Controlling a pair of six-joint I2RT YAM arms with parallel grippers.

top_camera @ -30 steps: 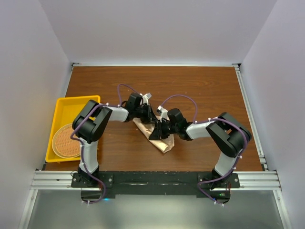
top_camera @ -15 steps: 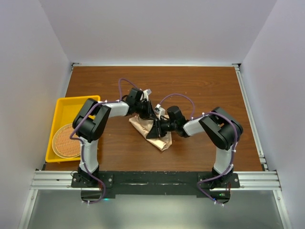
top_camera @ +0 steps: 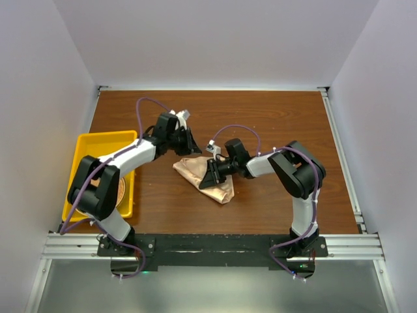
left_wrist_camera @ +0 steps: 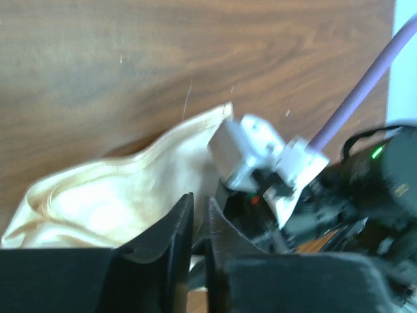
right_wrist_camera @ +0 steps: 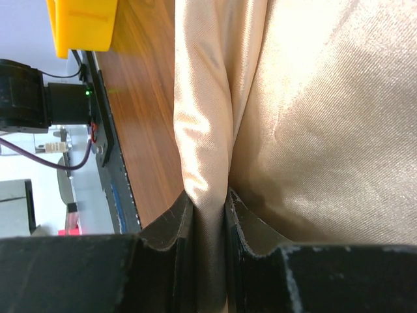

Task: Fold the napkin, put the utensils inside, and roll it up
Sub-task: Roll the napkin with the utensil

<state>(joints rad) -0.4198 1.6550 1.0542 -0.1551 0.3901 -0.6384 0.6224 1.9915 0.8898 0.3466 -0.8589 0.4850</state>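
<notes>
- The napkin (top_camera: 187, 169) is lying bunched mid-surface, toward the near edge.
- The right gripper (right_wrist_camera: 208, 210) is pinching a cloth fold between its fingers (right_wrist_camera: 171, 229); the left gripper (left_wrist_camera: 200, 218) is hovering, fingers narrow (apparently empty).
- Pulling low and slowly should be serving best.

Soft, even light falls from overhead in this white-walled booth (top_camera: 39, 98), leaving only faint shadows under the arms (top_camera: 135, 155) on the desk (top_camera: 280, 117). The overhead view is sharp. The left wrist view is smeared with heavy blur, the napkin (left_wrist_camera: 117, 195) bleached nearly white. The right wrist view shows crisp weave and gentle sheen.
</notes>
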